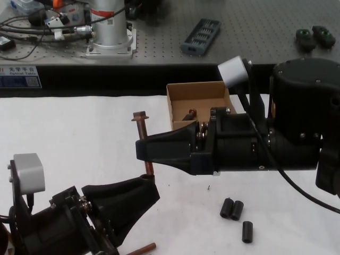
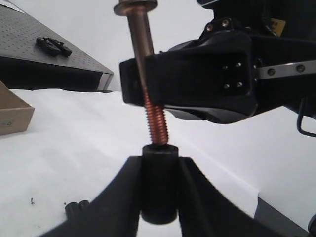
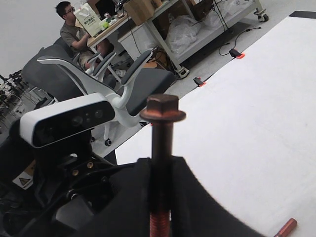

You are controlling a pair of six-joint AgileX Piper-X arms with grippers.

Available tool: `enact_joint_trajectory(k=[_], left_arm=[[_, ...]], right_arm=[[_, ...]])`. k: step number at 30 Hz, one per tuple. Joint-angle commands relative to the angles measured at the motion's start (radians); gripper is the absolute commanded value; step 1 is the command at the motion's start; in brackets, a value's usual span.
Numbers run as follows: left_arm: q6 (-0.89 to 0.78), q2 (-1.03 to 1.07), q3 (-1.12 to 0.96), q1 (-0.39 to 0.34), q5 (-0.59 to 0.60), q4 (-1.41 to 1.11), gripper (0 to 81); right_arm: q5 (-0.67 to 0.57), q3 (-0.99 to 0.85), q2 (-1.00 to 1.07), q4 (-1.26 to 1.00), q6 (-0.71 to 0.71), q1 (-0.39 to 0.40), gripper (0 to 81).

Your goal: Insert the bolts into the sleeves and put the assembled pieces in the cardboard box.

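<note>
- The bolt (image 2: 142,59) is pinched by the right gripper (image 1: 143,150) part-way down its shank, head uppermost. The threaded end is thus left free below the fingers, ready to be fed downward.
- The sleeve (image 2: 159,187) is clamped upright by the left gripper (image 2: 159,165), one finger on each side. Its open bore is turned up so that it can receive the thread.
- In the left wrist view the thread tip is seen right at the sleeve's mouth. Whether it has entered or only touches the rim cannot be told.
- The insertion step is judged to be in hand. Bolt and sleeve appear at a slight angle to each other, with the bolt gripped above and the sleeve steadied below.
- A straight descent is judged to be needed. A slight tilt could catch the thread on the rim or push the sleeve askew in its grip.
- The cardboard box (image 1: 178,98) stands open on the white cloth (image 1: 79,143) just behind the right gripper, close for the drop-off. Something copper-ended (image 1: 189,114) lies inside, possibly a finished piece.
- Three loose sleeves (image 1: 232,209) lie on the cloth near the right arm, and a spare bolt (image 1: 142,248) lies beside the left arm. Much of the task is therefore judged to remain.
</note>
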Motion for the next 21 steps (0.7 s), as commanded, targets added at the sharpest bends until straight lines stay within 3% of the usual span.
enact_joint_trajectory(k=[1, 21], left_arm=[[-0.019, -0.003, -0.011, -0.004, 0.052, -0.018, 7.3], [-0.065, -0.003, -0.011, -0.004, 0.019, -0.018, 7.3]], right_arm=[[-0.014, -0.001, -0.009, -0.011, -0.001, -0.005, 3.2], [-0.035, -0.001, -0.009, -0.011, 0.008, -0.005, 3.2]])
